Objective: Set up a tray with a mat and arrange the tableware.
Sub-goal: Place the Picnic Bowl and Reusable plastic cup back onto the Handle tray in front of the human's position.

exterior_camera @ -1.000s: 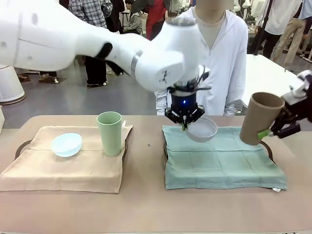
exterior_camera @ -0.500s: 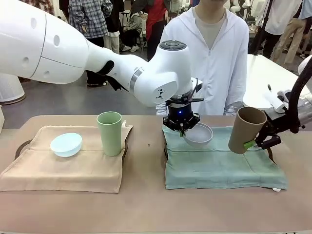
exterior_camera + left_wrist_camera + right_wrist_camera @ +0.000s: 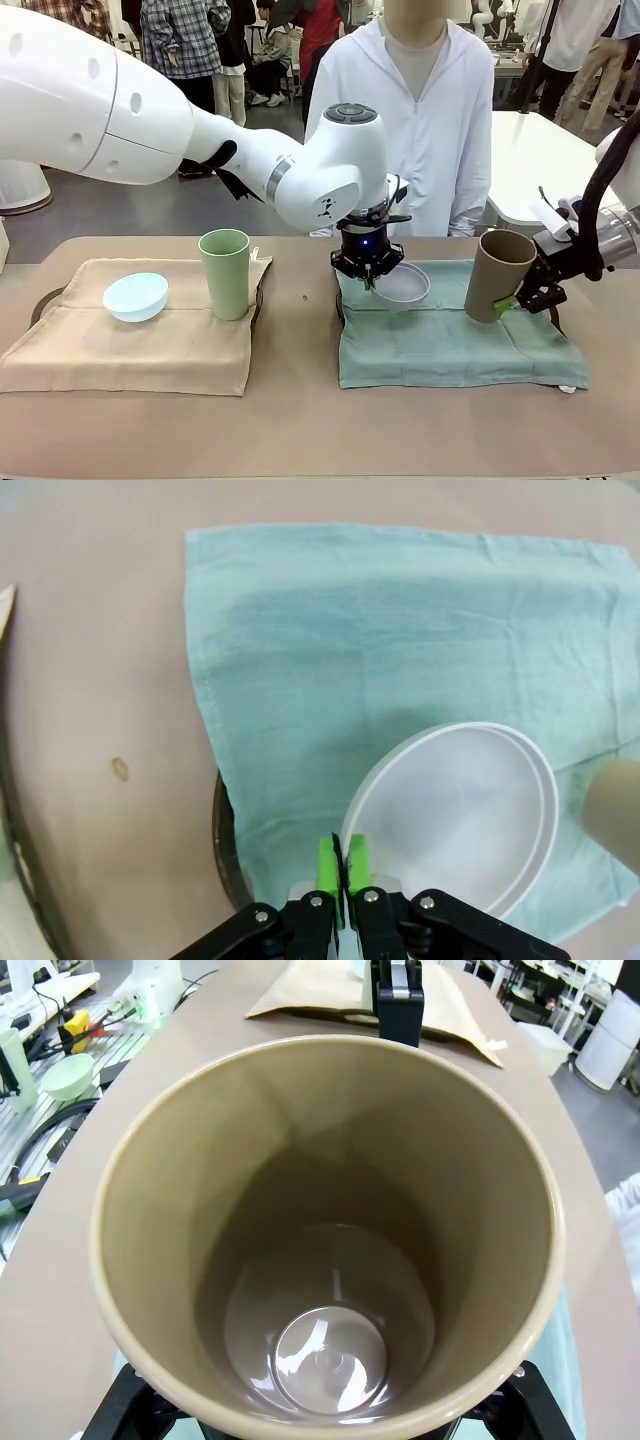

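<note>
Left gripper (image 3: 372,282) pinched tight on rim of grey bowl (image 3: 401,284), tilted over green mat (image 3: 450,345); right gripper (image 3: 520,299) clamps brown tumbler (image 3: 492,276), leaning, on mat

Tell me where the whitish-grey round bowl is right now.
In the front view the whitish-grey round bowl hangs tilted over the far left part of the green cloth mat, pinched at its rim by the left gripper.

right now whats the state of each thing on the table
whitish-grey bowl: tilted, rim pinched by left gripper
tan tumbler: leaning, held by right gripper
green tumbler: upright on beige mat
light blue bowl: resting on beige mat
teal mat: spread flat
</note>
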Controlling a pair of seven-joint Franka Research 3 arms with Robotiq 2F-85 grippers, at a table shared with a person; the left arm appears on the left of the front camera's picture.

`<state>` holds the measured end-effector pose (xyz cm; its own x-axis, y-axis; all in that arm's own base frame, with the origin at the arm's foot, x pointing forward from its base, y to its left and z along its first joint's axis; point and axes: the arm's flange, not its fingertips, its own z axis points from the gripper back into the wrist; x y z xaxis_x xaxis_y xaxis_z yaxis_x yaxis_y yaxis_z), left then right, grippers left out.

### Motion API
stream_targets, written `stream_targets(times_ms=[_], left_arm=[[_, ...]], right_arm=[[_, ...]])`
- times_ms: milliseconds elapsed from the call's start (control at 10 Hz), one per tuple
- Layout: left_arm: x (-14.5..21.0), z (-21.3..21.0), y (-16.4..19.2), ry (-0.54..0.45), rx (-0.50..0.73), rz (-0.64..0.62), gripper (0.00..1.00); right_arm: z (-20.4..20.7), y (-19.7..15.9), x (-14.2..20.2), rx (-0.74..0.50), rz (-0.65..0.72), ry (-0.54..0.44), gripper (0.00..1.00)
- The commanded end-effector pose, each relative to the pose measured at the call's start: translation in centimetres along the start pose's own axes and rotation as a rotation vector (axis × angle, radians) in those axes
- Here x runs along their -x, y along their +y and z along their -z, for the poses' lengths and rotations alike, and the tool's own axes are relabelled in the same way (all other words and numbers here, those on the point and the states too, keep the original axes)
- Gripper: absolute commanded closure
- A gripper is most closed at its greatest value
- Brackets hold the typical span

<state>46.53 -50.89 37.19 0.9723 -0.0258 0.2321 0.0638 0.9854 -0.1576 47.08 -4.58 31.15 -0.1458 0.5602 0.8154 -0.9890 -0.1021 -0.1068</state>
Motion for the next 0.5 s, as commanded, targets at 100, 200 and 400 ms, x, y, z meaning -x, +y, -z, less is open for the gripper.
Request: stream_targets(times_ms=[100,200,400], left_arm=[[-0.13,1.02,0.27,-0.003,0.016,-0.002,0.96],[-0.04,1.17,0.36,0.007,0.012,-0.007,0.96],[-0.05,1.46,0.32,0.022,0.017,-0.013,0.96]], right_arm=[[0.67,-0.93,1.24,0.003,-0.001,0.012,0.19],[0.87,-0.92,1.35,0.000,0.011,0.019,0.19],[0.85,-0.93,1.53,-0.008,0.024,0.022,0.19]])
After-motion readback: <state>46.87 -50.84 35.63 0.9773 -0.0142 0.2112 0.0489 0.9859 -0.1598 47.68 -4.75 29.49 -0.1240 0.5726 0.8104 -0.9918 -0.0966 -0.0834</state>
